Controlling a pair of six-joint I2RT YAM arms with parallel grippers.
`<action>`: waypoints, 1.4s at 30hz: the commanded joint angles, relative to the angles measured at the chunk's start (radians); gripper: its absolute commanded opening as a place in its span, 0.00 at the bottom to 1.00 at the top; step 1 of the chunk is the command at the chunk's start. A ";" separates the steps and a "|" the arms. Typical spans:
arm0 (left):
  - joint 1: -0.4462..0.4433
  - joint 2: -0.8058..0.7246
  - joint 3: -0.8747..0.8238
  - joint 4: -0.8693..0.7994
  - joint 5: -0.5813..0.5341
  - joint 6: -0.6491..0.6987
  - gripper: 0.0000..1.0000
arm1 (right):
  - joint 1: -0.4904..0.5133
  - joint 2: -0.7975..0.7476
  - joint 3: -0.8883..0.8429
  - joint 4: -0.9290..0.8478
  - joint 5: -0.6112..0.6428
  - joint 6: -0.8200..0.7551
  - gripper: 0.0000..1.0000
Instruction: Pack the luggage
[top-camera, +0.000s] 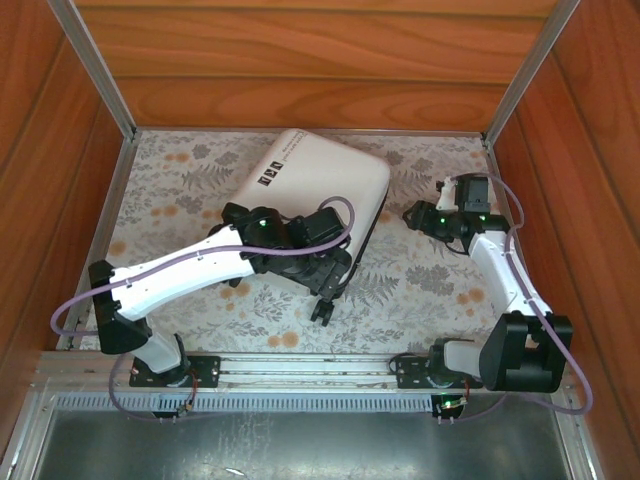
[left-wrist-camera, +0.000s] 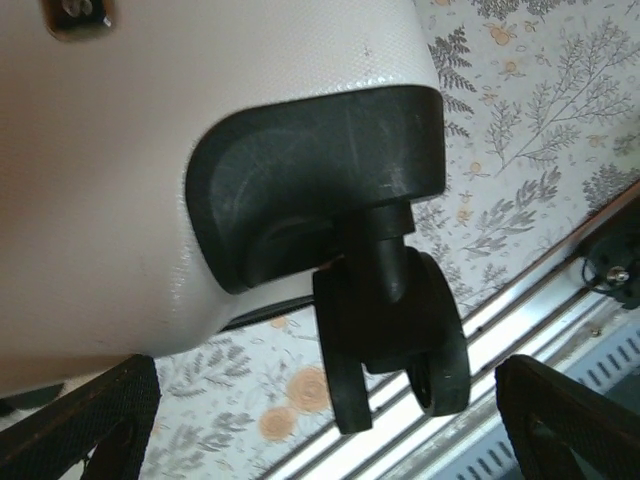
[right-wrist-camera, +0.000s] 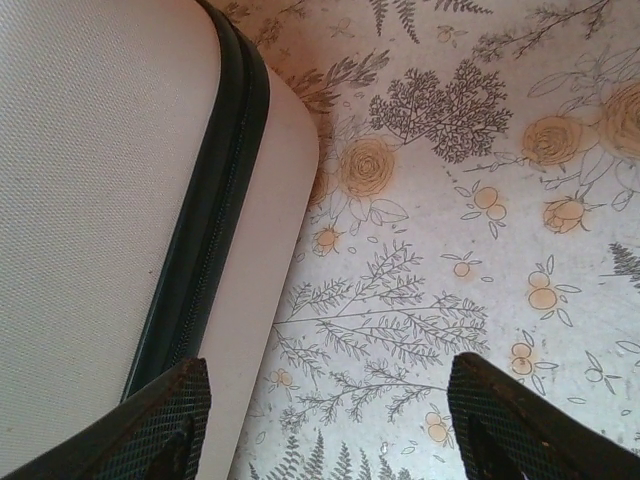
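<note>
Left fingers (left-wrist-camera: 85, 425) spread, suitcase (top-camera: 310, 180) wheel (left-wrist-camera: 390, 330) between them; right fingers (right-wrist-camera: 535, 425) spread beside its zip (right-wrist-camera: 205, 230). Seemingly packed; next, probably grip the wheel.

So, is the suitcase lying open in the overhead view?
No, the white hard-shell suitcase lies closed on the floral table cover, shell facing up and no lining showing.

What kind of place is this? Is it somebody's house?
Probably not a house: it looks like a little robot practice booth. Wooden walls box in a flowery table, two robot arms are bolted to a metal rail at its edge, and a white suitcase lies there.
</note>
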 joint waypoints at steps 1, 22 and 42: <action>-0.003 0.083 0.014 -0.009 0.040 -0.050 0.92 | -0.008 0.011 -0.018 -0.002 -0.048 0.004 0.67; 0.040 0.245 0.083 0.073 -0.037 -0.187 0.53 | -0.008 0.035 -0.040 0.033 -0.105 -0.041 0.67; 0.341 -0.219 -0.454 0.341 -0.070 0.027 0.00 | 0.404 -0.141 -0.323 0.602 -0.160 -0.318 0.65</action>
